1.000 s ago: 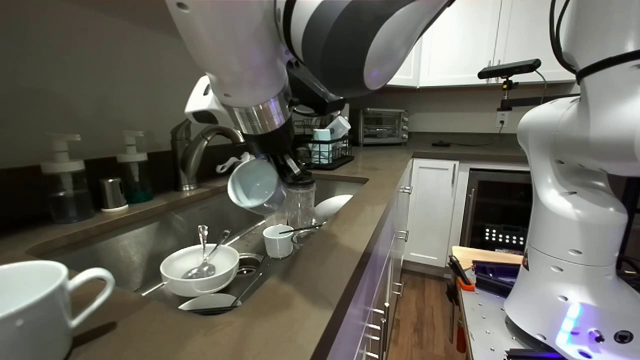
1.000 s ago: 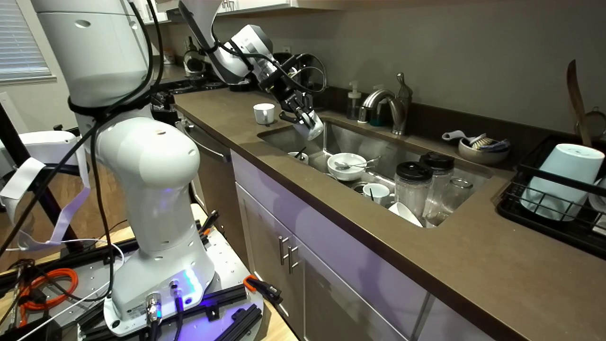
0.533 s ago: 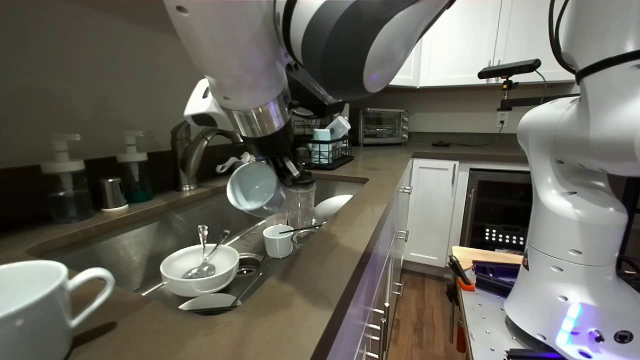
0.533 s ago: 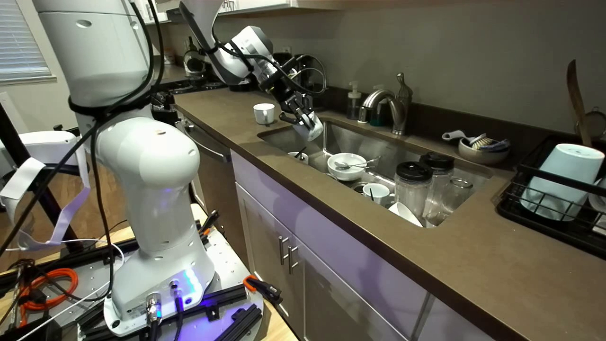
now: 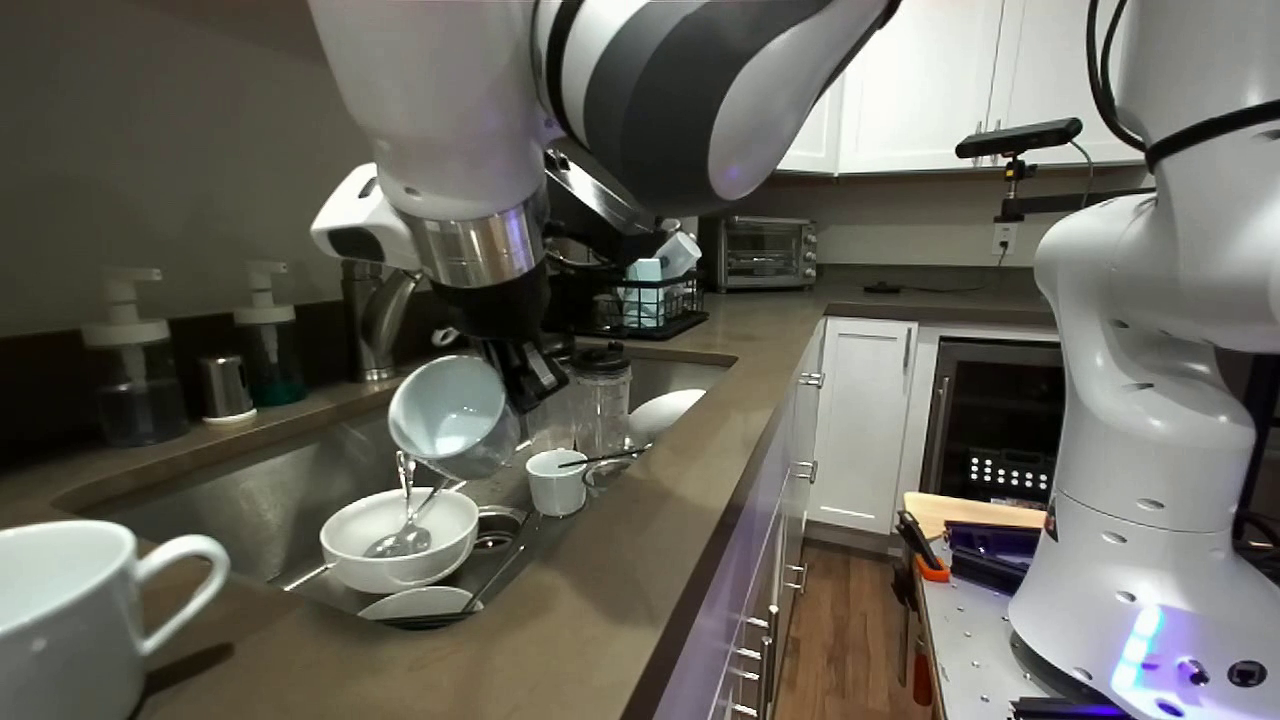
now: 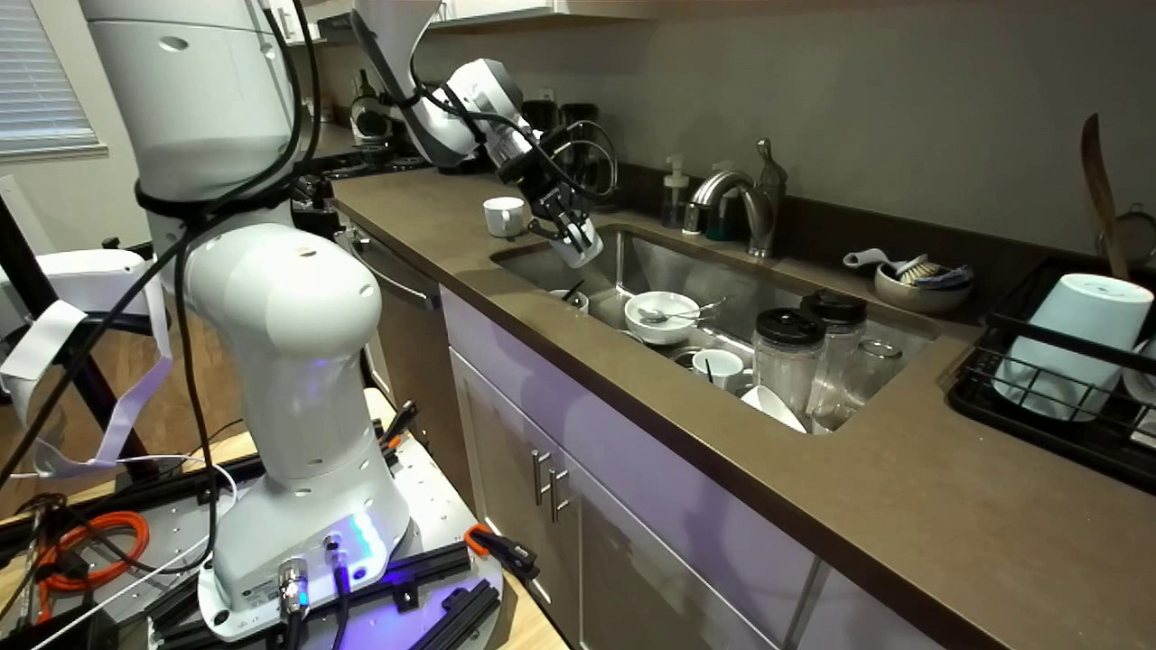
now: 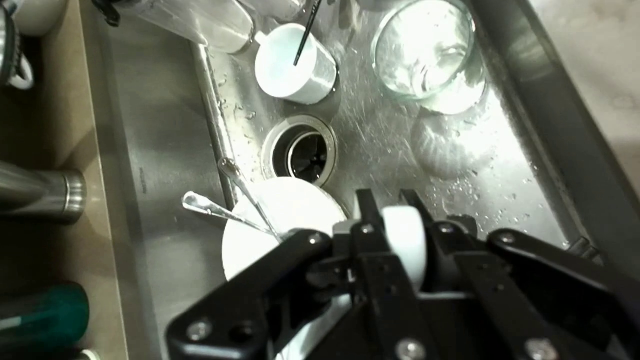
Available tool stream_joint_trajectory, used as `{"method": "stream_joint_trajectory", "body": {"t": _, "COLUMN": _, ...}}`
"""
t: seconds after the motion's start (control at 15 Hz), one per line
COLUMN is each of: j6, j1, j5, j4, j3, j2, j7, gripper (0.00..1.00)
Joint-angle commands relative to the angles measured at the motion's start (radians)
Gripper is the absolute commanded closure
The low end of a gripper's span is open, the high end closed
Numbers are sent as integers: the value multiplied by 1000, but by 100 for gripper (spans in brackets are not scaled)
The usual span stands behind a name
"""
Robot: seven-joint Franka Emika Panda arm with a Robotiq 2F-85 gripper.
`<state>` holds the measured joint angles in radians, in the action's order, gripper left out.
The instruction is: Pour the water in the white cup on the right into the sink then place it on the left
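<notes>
The white cup (image 5: 452,415) is held in the air over the sink (image 5: 230,500), tipped on its side, its mouth facing an exterior view and a little upward. A bright patch shows inside; I cannot tell if it is water. My gripper (image 5: 532,380) is shut on the cup's handle; the cup also shows in an exterior view (image 6: 579,247). In the wrist view the white handle (image 7: 406,240) stands between the fingers of the gripper (image 7: 389,195), and the cup's body is mostly hidden behind it. The sink (image 7: 155,115) lies below.
A white bowl with spoons (image 5: 390,570) sits in the sink close below the cup. A small cup (image 5: 556,485), lidded jars (image 6: 788,361) and a drain (image 7: 300,150) are there too. The faucet (image 6: 754,203) rises behind. A looped-handle mug (image 5: 65,620) stands on the counter.
During the last half second my gripper and the cup move left and lower in an exterior view, closer above the bowl. Before that they barely move. The gripper stays shut on the handle.
</notes>
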<state>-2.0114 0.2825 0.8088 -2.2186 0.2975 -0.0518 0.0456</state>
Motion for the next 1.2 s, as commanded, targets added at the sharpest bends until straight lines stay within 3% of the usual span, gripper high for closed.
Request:
{"method": "stream_joint_trajectory", "body": {"t": 0.0, "j6": -24, "j1": 3, "j5": -92, "j4": 57, "j3": 2, "j2": -16, "j7": 97, "gripper": 96}}
{"method": "stream_joint_trajectory", "body": {"t": 0.47, "j6": -16, "j1": 27, "j5": -169, "j4": 143, "j3": 20, "j2": -12, "j7": 197, "gripper": 96}}
{"method": "stream_joint_trajectory", "body": {"t": 1.13, "j6": -143, "j1": 48, "j5": -168, "j4": 238, "j3": 33, "j2": -90, "j7": 276, "gripper": 96}}
